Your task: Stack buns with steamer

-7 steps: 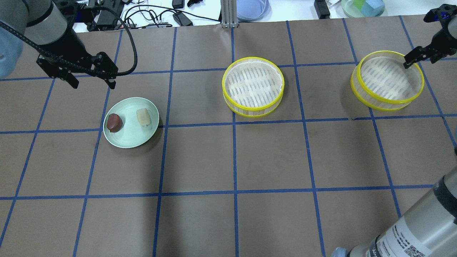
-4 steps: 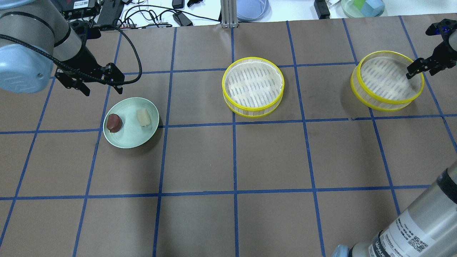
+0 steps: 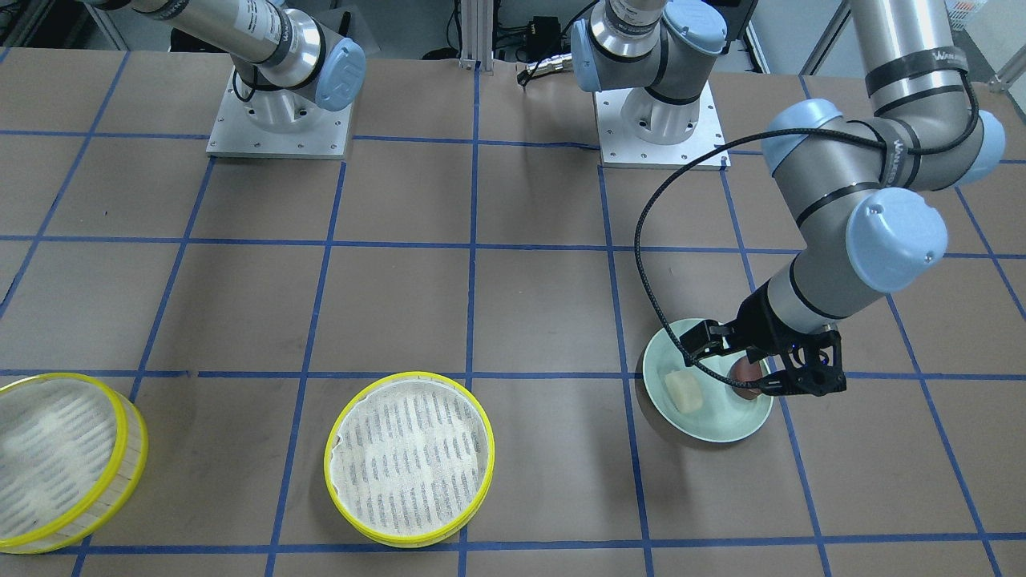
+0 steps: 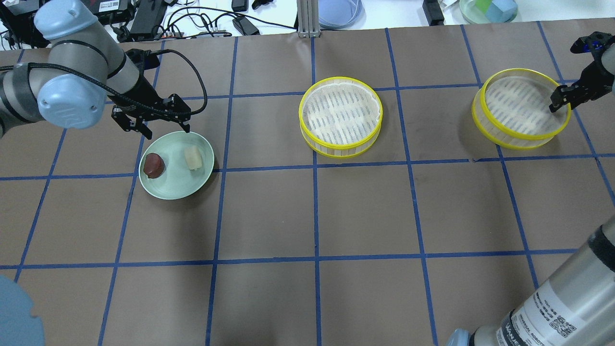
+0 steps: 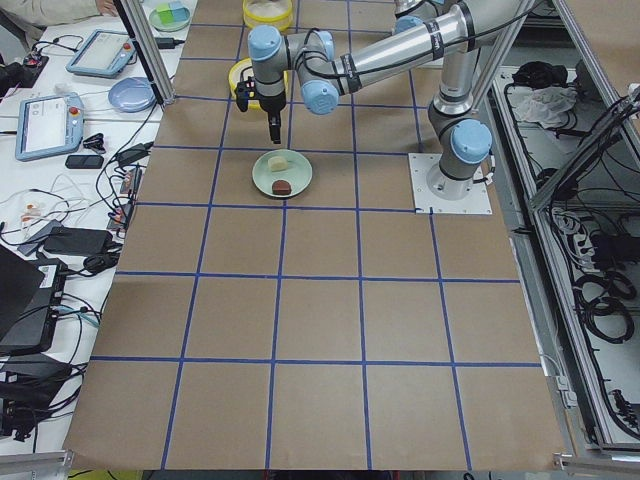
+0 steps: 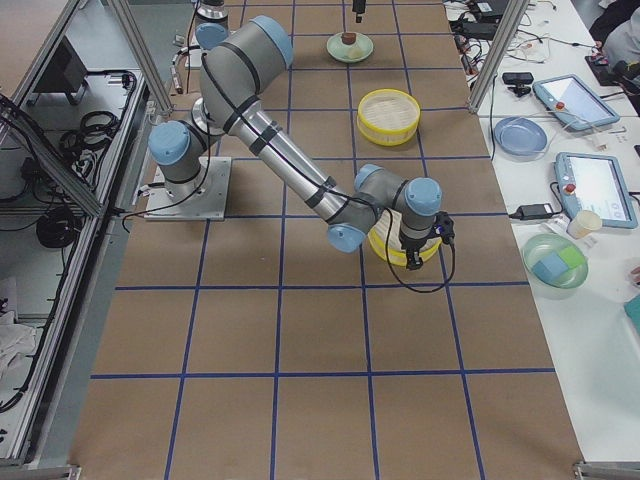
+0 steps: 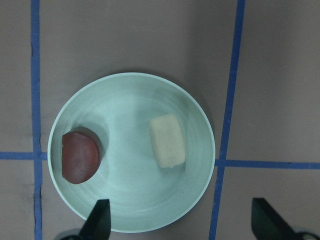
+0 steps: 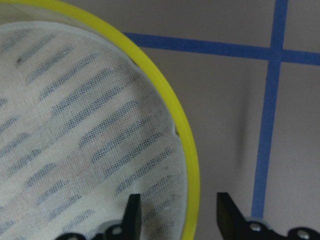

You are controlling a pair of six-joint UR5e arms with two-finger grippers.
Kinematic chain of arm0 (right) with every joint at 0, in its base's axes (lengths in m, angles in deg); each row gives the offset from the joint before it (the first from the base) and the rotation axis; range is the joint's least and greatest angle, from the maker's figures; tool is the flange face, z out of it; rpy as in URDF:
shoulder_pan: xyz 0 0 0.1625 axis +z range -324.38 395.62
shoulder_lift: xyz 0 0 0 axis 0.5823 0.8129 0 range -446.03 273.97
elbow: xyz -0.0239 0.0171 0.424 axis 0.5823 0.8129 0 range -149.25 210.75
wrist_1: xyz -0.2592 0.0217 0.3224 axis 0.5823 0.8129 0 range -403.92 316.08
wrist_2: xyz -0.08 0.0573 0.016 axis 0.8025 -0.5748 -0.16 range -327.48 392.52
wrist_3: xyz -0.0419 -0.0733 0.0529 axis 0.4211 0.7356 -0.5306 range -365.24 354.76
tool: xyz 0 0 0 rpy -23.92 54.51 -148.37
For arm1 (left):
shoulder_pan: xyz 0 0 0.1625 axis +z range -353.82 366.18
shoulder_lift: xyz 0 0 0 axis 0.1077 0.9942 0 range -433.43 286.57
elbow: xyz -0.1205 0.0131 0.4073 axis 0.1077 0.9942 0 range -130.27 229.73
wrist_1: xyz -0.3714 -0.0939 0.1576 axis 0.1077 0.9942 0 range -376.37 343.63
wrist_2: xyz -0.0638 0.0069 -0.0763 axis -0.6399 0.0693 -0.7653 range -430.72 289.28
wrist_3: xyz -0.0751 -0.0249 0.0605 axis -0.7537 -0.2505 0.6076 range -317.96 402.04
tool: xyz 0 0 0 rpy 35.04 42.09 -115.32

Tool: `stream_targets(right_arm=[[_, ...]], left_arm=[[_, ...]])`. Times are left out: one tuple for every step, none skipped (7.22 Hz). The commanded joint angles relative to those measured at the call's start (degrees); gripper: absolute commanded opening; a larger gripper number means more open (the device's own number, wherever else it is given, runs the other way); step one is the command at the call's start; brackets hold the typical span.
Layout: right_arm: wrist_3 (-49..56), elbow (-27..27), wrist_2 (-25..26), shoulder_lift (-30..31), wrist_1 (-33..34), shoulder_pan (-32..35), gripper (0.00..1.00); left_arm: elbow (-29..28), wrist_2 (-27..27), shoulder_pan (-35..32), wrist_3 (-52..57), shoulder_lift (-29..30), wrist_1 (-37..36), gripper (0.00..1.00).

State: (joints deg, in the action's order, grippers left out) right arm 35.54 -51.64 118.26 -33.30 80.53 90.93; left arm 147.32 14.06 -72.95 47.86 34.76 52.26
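A dark reddish-brown bun point(image 4: 153, 165) and a pale cream bun point(image 4: 193, 157) lie side by side on a mint-green plate point(image 4: 178, 191). My left gripper point(image 4: 165, 129) is open and hovers just past the plate's far rim; in its wrist view the fingertips point(image 7: 100, 220) frame the plate's near edge, with the brown bun point(image 7: 79, 157) and the cream bun point(image 7: 168, 140) ahead. One steamer tier point(image 4: 341, 115) stands mid-table, empty. My right gripper point(image 4: 559, 100) is open, with its jaws either side of the yellow rim point(image 8: 192, 190) of the other empty tier point(image 4: 521, 108) at the right.
The table is brown paper with a blue tape grid. Beyond its far edge lie cables, a blue dish point(image 4: 338, 12) and a bowl of coloured blocks point(image 4: 487, 9). My right arm's lower link point(image 4: 552, 307) crosses the near right corner.
My left gripper has moved right and nearer, up to the plate's far rim. My right gripper has shifted slightly toward the right tier's rim.
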Motion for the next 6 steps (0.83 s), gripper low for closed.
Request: stream_targets(right_arm=[[0.00,-0.14,-0.05,0.00,-0.17,-0.04,0.31],[0.09,-0.14,0.03,0.09,-0.61,-0.04,0.14],[0.44,-0.06,0.56,0.35,-1.39,-0.04,0.01],[1.75,-0.05,0.48,0.44,-1.49,-0.30,0.00],[1.85,-0.05,0.47,0.62,-1.49,-0.47,0.00],[1.76,-0.05,0.47,1.57,-1.49,-0.48,0.00]], left_arm=[[-0.03,-0.14,0.03,-0.11,5.44,-2.35,1.00],[-0.04,-0.14,-0.06,-0.11,7.11,-2.71,0.98],[-0.04,0.12,0.03,-0.03,8.61,-2.97,0.95],[-0.30,0.56,0.03,-0.90,9.75,-2.89,0.71],[-0.39,0.56,0.03,-1.08,10.03,-2.89,0.36],[-0.65,0.48,0.03,-1.08,10.03,-2.89,0.00]])
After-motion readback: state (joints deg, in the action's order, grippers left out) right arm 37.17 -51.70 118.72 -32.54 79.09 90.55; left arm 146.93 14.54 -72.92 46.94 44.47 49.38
